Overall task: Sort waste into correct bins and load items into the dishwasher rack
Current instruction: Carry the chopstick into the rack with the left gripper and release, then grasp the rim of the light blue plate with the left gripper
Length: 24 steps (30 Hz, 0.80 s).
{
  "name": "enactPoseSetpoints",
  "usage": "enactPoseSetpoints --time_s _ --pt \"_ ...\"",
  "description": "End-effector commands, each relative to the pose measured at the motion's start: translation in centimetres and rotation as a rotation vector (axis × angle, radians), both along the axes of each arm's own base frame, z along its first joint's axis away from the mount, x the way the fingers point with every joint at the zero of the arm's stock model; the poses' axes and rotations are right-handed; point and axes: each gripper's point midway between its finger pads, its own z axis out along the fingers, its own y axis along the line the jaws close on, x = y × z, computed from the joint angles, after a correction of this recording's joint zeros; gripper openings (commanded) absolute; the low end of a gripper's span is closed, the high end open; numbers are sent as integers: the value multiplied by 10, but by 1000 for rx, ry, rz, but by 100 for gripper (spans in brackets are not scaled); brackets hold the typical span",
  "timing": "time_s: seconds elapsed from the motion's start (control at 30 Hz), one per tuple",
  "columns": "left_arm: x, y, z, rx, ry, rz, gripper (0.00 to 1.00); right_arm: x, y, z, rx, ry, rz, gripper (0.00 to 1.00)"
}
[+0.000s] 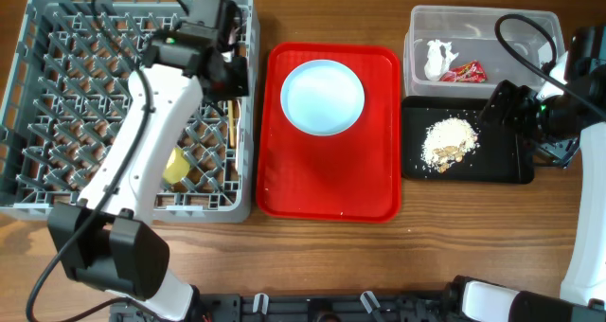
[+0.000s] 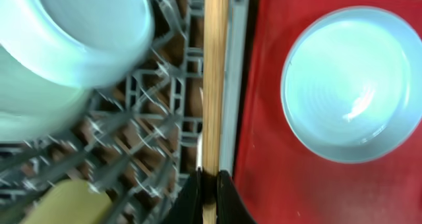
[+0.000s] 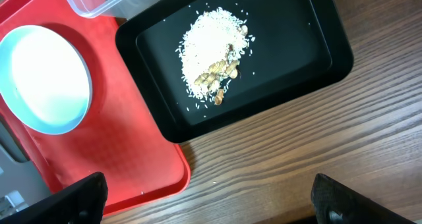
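My left gripper (image 2: 210, 192) is shut on the thin wooden chopsticks (image 2: 214, 85), held along the right wall of the grey dishwasher rack (image 1: 47, 204); overhead shows the gripper (image 1: 232, 76) and chopsticks (image 1: 230, 123) there. Blurred pale dishes (image 2: 72, 33) and a yellow cup (image 2: 62, 201) sit in the rack. The pale blue bowl (image 1: 322, 97) stands on the red tray (image 1: 327, 189). The clear tub (image 1: 530, 28) holds the white tissue (image 1: 440, 59) and red wrapper (image 1: 464, 72). Crumbs (image 1: 448, 142) lie in the black tray (image 1: 502, 166). My right gripper (image 3: 211, 204) is open and empty.
The right arm (image 1: 559, 104) hangs over the black tray's right end. In the right wrist view bare wooden table (image 3: 297, 158) lies below the black tray (image 3: 316, 46), beside the red tray's corner (image 3: 132, 165). A black cable (image 1: 525, 38) loops over the tub.
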Motion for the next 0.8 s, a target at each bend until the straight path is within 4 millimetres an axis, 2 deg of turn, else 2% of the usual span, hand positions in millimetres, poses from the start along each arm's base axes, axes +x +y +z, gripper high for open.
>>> enactPoseSetpoints --time_s 0.0,0.27,0.37,0.43,0.5,0.57,0.6,0.63,0.77 --pt "11 11 -7 34 -10 -20 4 -1 3 5 9 -18 10 100" --pt "21 9 -43 50 54 -25 4 -1 3 5 9 -18 11 100" --pt "23 14 -52 80 70 -16 16 -1 3 5 9 -17 11 100" --pt "24 17 -54 99 72 -10 20 -1 3 5 9 -17 11 100" --pt "25 17 -54 103 67 -8 34 -1 3 5 9 -17 11 100" --pt "26 17 -52 101 61 -7 69 -1 3 5 9 -18 11 100" --pt "27 16 -51 97 58 -8 76 -1 3 5 9 -17 11 100" --pt "26 12 -49 82 55 -12 78 -1 3 5 9 -17 11 100" --pt "23 -32 -29 -78 10 -104 95 -1 3 5 9 -18 11 100"
